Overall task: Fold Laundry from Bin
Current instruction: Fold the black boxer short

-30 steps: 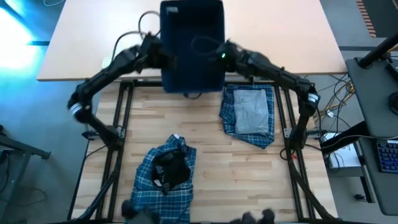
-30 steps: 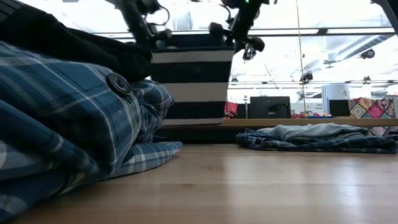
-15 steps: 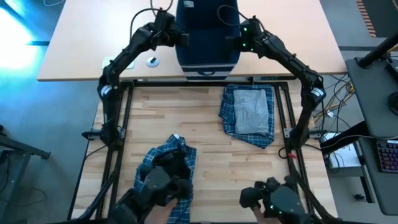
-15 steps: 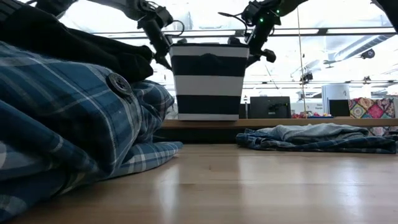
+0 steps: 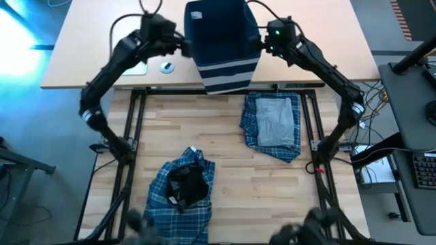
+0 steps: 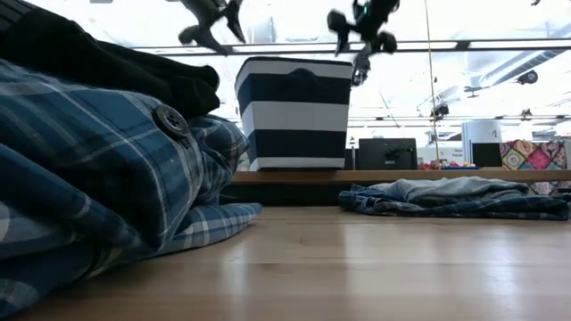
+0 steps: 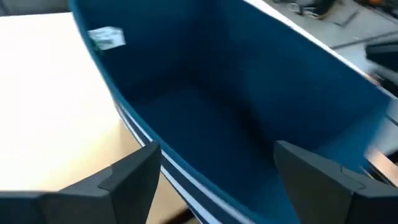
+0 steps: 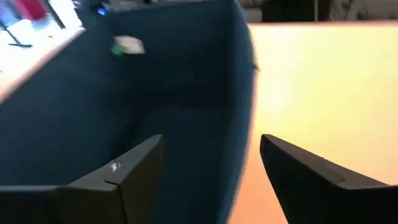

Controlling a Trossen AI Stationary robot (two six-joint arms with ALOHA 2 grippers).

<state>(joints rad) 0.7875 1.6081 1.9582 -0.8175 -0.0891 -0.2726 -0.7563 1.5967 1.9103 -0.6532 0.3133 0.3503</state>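
The left arm is reaching from the left side of the frame toward the far counter [image 5: 88,54], elbow bent outward, and its left hand [image 5: 178,42] is hovering just beside the left wall of the bin [image 5: 221,30], with its two dark fingers [image 7: 130,177] standing wide apart and nothing between them; in the left wrist view the rim of the bin is passing between those fingers without being pinched. The bin is sitting upright on the pale far counter, at its near edge, its navy inside showing bare with a small label on one wall and its pale stripes facing the wooden counter [image 5: 225,170]. The right arm is stretching in from the right, mirrored to the other, and the right hand [image 5: 264,42] is hanging just beside the right wall of the bin, its fingers [image 8: 124,177] also spread wide and straddling the rim loosely. On the wooden counter, well apart from both hands, a crumpled plaid garment [image 5: 178,194] with a small black piece [image 5: 187,184] on top is lying at the near left, and a folded plaid garment [image 5: 272,126] with a grey T-shirt [image 5: 278,122] on it is lying at the right.
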